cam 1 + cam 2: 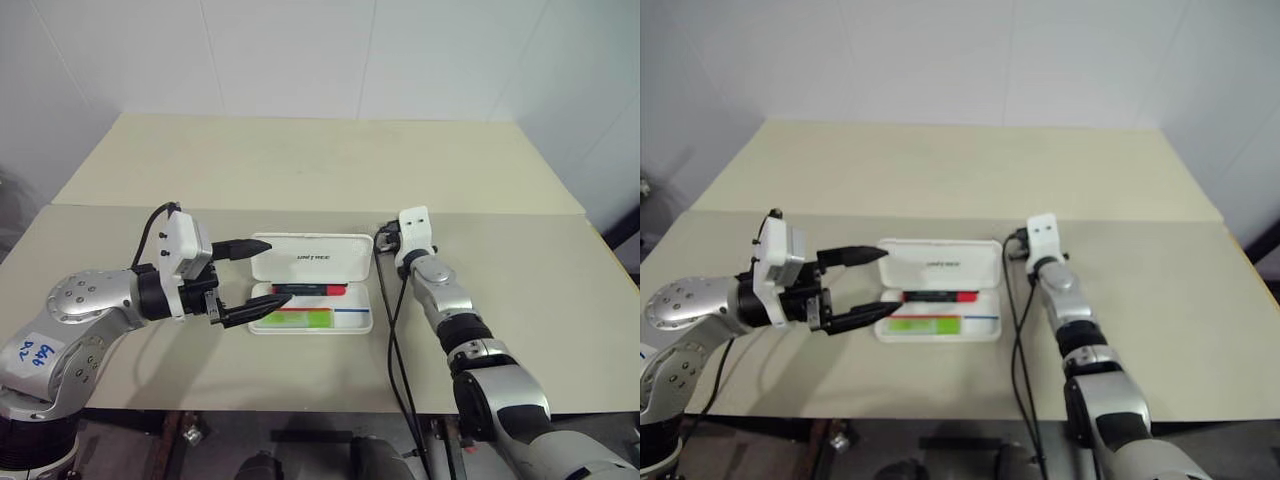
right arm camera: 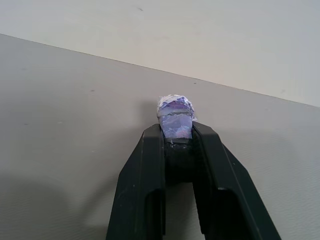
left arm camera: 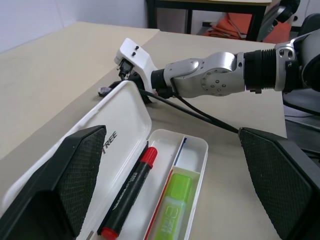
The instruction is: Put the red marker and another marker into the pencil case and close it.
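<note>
Left eye view: a beige table [image 1: 300, 170] against white walls bears one open case [image 1: 312, 285] holding two markers, red marker [image 1: 308, 289] and green marker [image 1: 296, 319]. Left gripper [image 1: 243, 281] is spread wide beside it; right gripper [image 2: 177, 131] clenches a small bluish crumpled thing [image 2: 175, 116].

I see the pencil case [image 1: 312, 285] lying open mid-desk [image 1: 300, 170], lid toward twelve o'clock. Inside the tray, the red marker [image 1: 308, 290] lies at the twelve o'clock side and another marker [image 1: 295, 319] at six. My left gripper [image 1: 240, 283] sits at the case's nine o'clock, my right gripper [image 2: 177, 131] at its three.
</note>
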Robot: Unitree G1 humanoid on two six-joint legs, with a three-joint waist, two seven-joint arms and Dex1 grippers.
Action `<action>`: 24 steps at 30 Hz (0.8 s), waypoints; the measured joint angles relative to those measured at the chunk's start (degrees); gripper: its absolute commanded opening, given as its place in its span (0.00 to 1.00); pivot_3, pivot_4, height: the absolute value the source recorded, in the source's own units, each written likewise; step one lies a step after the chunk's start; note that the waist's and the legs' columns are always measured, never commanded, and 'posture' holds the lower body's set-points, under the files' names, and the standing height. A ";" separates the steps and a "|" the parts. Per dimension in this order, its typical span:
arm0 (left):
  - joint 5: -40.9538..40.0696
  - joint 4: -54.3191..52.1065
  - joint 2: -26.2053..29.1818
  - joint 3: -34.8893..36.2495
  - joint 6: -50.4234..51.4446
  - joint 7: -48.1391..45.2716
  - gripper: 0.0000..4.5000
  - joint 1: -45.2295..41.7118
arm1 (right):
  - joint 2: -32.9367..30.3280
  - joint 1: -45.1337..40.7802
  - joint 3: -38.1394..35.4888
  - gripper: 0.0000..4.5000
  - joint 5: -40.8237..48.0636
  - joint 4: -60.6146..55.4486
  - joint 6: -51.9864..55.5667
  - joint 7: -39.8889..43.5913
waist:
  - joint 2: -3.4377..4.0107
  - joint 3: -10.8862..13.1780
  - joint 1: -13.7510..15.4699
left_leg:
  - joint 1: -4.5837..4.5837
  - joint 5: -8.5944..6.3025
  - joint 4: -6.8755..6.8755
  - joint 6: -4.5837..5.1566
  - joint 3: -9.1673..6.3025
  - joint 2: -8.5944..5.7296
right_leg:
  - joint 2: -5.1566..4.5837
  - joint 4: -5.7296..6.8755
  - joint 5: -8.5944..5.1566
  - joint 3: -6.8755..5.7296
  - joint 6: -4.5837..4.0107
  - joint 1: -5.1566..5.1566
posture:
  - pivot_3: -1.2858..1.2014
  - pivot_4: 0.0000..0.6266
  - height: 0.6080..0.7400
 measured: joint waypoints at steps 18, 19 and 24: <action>0.00 1.80 0.58 -0.94 -1.96 -1.36 1.00 -0.68 | -5.38 2.05 -4.63 0.08 8.38 -17.34 1.65 13.46 | 0.11 0.07 -1.51 | -0.11 0.06 -0.71 -0.14 0.03 0.09 | 0.02 -0.27 0.00 0.04 0.01 -0.31 | 0.52 0.24 1.00; 0.00 1.85 0.58 -0.94 -2.20 -1.57 1.00 -0.67 | -6.04 2.00 -4.65 0.08 9.48 -19.99 2.77 15.36 | 0.12 0.07 -1.53 | -0.12 0.06 -0.75 -0.13 0.04 0.10 | 0.02 -0.31 0.00 0.04 0.01 -0.32 | 0.52 0.24 1.00; 0.08 2.65 0.58 -0.96 -3.47 -2.82 1.00 -0.17 | -8.84 1.07 -3.89 0.08 15.69 -33.44 9.71 25.99 | 0.16 0.10 -1.44 | -0.12 0.00 -0.82 -0.03 0.05 0.13 | 0.04 -0.38 0.00 0.03 0.01 -0.34 | 0.52 0.24 1.00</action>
